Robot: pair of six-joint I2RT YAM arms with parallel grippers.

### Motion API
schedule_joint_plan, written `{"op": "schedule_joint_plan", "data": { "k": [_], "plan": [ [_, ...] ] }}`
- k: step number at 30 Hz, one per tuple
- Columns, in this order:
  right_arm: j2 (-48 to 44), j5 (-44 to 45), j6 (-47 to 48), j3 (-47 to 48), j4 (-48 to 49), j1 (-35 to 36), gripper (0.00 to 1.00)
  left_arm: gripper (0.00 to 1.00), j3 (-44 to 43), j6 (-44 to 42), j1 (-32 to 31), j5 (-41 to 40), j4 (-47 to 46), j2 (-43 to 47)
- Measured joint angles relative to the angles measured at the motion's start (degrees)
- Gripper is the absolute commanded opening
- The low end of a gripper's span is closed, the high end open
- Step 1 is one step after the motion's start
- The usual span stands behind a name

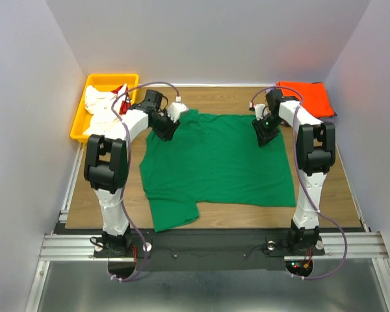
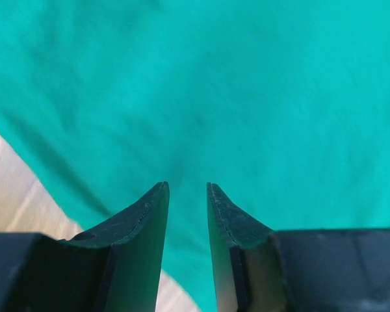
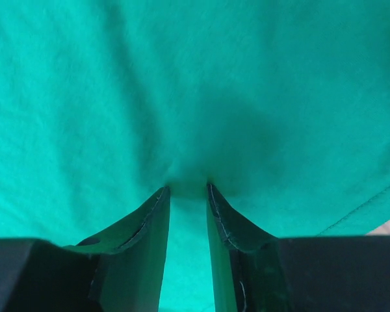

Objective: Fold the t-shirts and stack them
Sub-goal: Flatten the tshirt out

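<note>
A bright green t-shirt (image 1: pixel 214 162) lies spread flat across the wooden table (image 1: pixel 325 188), one sleeve hanging toward the near edge. My left gripper (image 1: pixel 166 130) is over its far left corner; the left wrist view shows the jaws (image 2: pixel 187 185) a small gap apart just above the green cloth (image 2: pixel 247 97), holding nothing. My right gripper (image 1: pixel 265 135) is at the far right corner, and its tips (image 3: pixel 187 186) press a dimple into the green cloth (image 3: pixel 182 84) with a narrow gap between them. An orange t-shirt (image 1: pixel 305 97) lies folded at the back right.
A yellow bin (image 1: pixel 83 117) at the back left holds crumpled white t-shirts with red (image 1: pixel 107 107). Bare wood (image 2: pixel 13 188) shows beside the green shirt's edge under the left gripper. Grey walls close in the table on three sides.
</note>
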State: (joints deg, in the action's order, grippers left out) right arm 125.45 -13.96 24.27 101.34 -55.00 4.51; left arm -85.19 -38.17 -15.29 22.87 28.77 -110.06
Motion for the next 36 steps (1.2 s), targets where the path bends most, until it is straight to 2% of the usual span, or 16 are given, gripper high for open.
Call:
{"op": "schedule_joint_plan", "data": {
  "k": [4,11,15,18,24,27,32,36],
  "plan": [
    [0.4,0.0,-2.5,0.6,1.0,0.0,0.34,0.45,-8.4,7.6,1.1,2.4,-3.7,-4.9],
    [0.4,-0.6,-5.1,0.6,2.9,-0.1,0.34,0.45,-29.5,20.2,1.8,4.3,-13.1,-16.0],
    [0.2,-1.0,-5.9,0.6,3.1,-0.1,0.34,0.52,-39.5,23.8,1.7,4.4,-15.3,-24.3],
    [0.0,-1.1,-6.1,0.6,3.2,-0.1,0.34,0.56,-42.4,24.8,1.5,5.0,-15.7,-29.0],
    [-0.1,-1.1,-6.2,0.6,3.2,-0.1,0.34,0.65,-42.5,23.5,-0.6,3.8,-14.6,-34.4],
    [-0.1,-1.1,-6.3,0.6,3.2,-0.1,0.34,0.66,-44.1,22.5,-2.1,2.1,-13.4,-36.2],
    [-0.1,-1.1,-6.4,0.6,3.2,-0.2,0.34,0.69,-52.3,22.2,-4.0,-0.7,-11.4,-40.2],
    [-0.1,-1.1,-6.5,0.6,3.2,-0.4,0.34,0.7,-53.3,21.1,-4.3,-2.6,-10.7,-40.2]
  ]
}}
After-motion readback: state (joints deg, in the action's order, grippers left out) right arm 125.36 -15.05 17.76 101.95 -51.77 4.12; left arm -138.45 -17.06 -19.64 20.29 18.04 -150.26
